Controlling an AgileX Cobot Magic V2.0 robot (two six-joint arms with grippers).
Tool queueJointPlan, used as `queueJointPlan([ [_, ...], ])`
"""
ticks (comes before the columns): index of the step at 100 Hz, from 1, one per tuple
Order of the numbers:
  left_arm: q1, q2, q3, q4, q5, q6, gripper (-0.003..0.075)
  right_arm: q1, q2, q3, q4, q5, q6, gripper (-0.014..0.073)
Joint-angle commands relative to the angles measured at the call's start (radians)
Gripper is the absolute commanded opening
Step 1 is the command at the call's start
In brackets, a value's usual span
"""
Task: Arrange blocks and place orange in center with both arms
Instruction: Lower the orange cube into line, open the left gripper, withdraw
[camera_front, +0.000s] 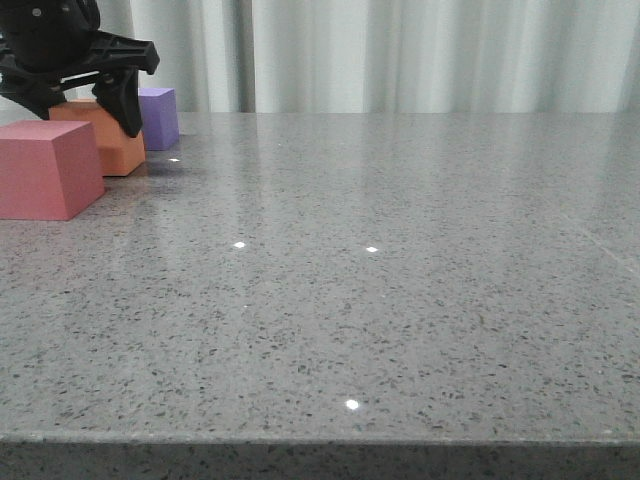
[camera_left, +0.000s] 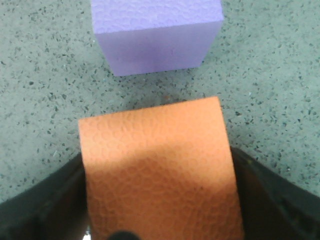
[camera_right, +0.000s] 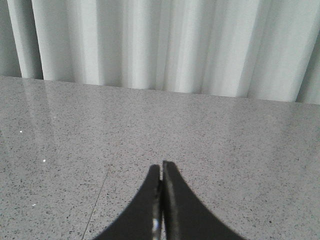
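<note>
At the far left of the grey speckled table (camera_front: 380, 300), the three cubes sat close together. The pink-red cube (camera_front: 45, 168) was nearest the camera in the front view, the orange cube (camera_front: 112, 140) just behind and to its right, and the purple cube (camera_front: 158, 117) farther back again, near the pale curtain (camera_front: 400, 55). The left gripper (camera_front: 80, 100) hung over the orange cube with its black fingers (camera_front: 128, 100) spread to either side of it. In the left wrist view the orange cube (camera_left: 160, 175) filled the space between the dark fingers (camera_left: 40, 210), which lay along its two sides (whether they pressed it or merely flanked it, I could not tell). The purple cube (camera_left: 156, 35) stood just beyond, apart from the orange one by a strip of bare table (camera_left: 40, 75).

The right gripper (camera_right: 161, 172) appeared only in its own wrist view, its two fingertips together with nothing between them, above the table (camera_right: 240, 150) with the curtain (camera_right: 165, 45) beyond.
</note>
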Motion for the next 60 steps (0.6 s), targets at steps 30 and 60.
queueJointPlan([
  [30,0.002,-0.112,-0.024,-0.007,-0.053,0.004,0.0666,-0.005,0.005,-0.027,-0.017,-0.08,-0.007,-0.0067],
  [60,0.023,-0.366,0.047,0.022,-0.07,0.004,0.0663,-0.005,0.005,-0.027,-0.017,-0.08,-0.007,-0.0067],
])
